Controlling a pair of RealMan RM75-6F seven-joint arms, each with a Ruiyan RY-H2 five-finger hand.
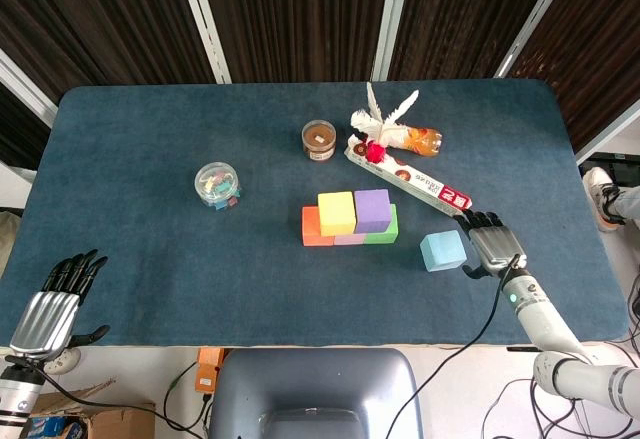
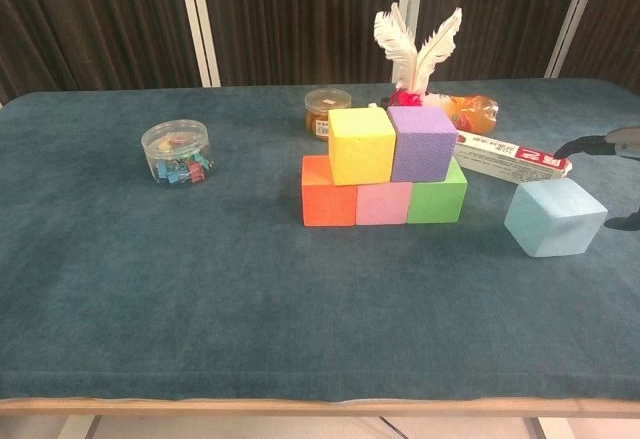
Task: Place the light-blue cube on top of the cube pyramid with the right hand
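Note:
The light-blue cube (image 1: 442, 250) (image 2: 555, 218) rests on the blue tablecloth, to the right of the cube pyramid (image 1: 350, 219) (image 2: 385, 167). The pyramid has orange, pink and green cubes below, with yellow and purple cubes on top. My right hand (image 1: 491, 244) is just right of the light-blue cube, fingers spread and holding nothing; only its fingertips (image 2: 610, 145) show at the chest view's right edge. My left hand (image 1: 55, 299) hovers open at the table's near-left corner.
A clear tub of clips (image 1: 217, 186) (image 2: 177, 152) stands left of the pyramid. Behind the pyramid are a brown jar (image 1: 319, 139) (image 2: 327, 111), a long red-and-white box (image 1: 408, 178) (image 2: 513, 157), a bottle (image 1: 420, 141) and white feathers (image 1: 385, 114) (image 2: 415, 44).

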